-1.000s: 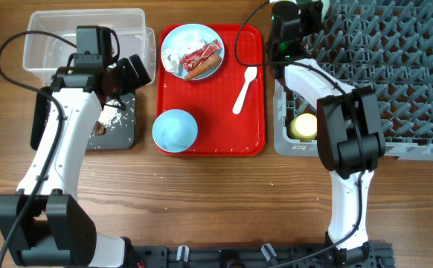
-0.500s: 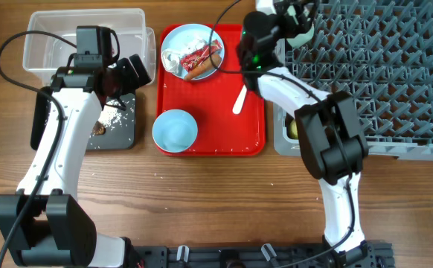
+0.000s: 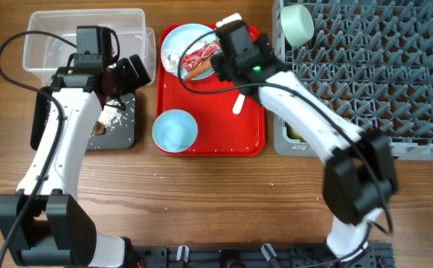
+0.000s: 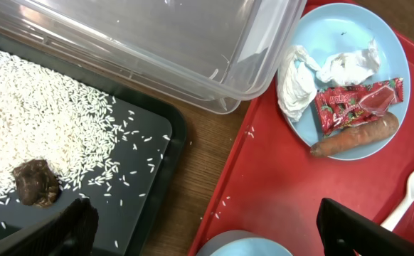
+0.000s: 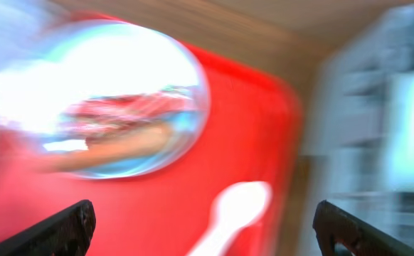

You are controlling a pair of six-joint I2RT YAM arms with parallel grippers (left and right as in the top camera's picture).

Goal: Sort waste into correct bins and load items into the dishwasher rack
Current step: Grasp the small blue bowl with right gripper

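Wooden tabletop fills the overhead view. The grey dishwasher rack takes up the upper right, with the pale green bowl lying among the pegs at its upper-left corner. The flat red tray sits centre, just left of the rack. The clear tub is in the upper left, and the black tray lies just below it.

The light blue plate rests on the red tray's upper-left corner and the light blue bowl on its lower left. The white spoon lies right of centre, partly under the right arm.

The left gripper hangs over the gap between black tray and red tray, fingers wide apart and holding nothing. The right gripper is above the plate and spoon; its view is smeared, but the fingertips stand apart.

On the plate lie the crumpled tissue, red wrapper and carrot piece. Rice grains and the brown lump lie in the black tray.
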